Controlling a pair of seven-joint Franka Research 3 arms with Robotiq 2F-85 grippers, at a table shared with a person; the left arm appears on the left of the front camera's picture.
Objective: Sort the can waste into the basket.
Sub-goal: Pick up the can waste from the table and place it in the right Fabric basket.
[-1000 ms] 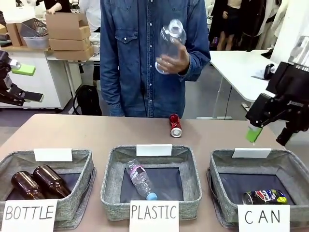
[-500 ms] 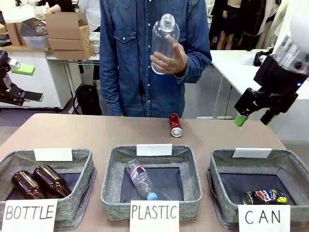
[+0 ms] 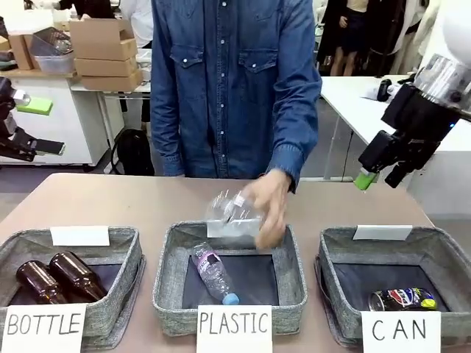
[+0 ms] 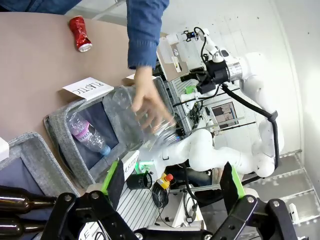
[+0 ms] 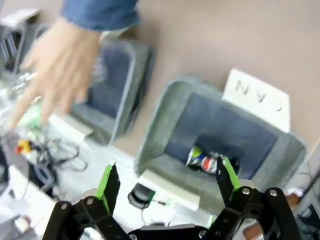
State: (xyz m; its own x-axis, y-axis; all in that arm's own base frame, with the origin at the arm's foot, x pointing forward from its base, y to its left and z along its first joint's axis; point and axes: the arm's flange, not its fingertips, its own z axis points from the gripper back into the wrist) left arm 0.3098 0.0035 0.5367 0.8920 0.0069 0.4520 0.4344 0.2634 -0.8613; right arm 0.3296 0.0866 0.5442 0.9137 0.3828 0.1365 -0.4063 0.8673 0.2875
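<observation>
The black can [image 3: 403, 298] with the blue-red logo lies on its side in the grey basket [image 3: 441, 254] signed "CAN", at the front right; the right wrist view looks down on that can [image 5: 205, 161] inside its basket [image 5: 165, 115]. On the far side of the table, in the left wrist view, the red can [image 4: 80, 33] lies on its side; from the front the person's hand covers it. My right gripper [image 3: 379, 176] [image 5: 166, 184] hangs open and empty, high above the CAN basket's far edge. My left gripper [image 3: 40, 126] [image 4: 174, 182] is open and empty off the table's left side.
The person's hand [image 3: 268, 206] holds a clear plastic bottle [image 3: 232, 209] low over the middle basket [image 3: 165, 279] signed "PLASTIC", which holds another clear bottle [image 3: 213, 273]. The left basket [image 3: 125, 283] signed "BOTTLE" holds two brown bottles [image 3: 62, 276].
The person's hand has come down from chest height with the clear bottle to the PLASTIC basket, covering the red can. My right gripper has moved level toward the middle of the table. The left arm stays still.
</observation>
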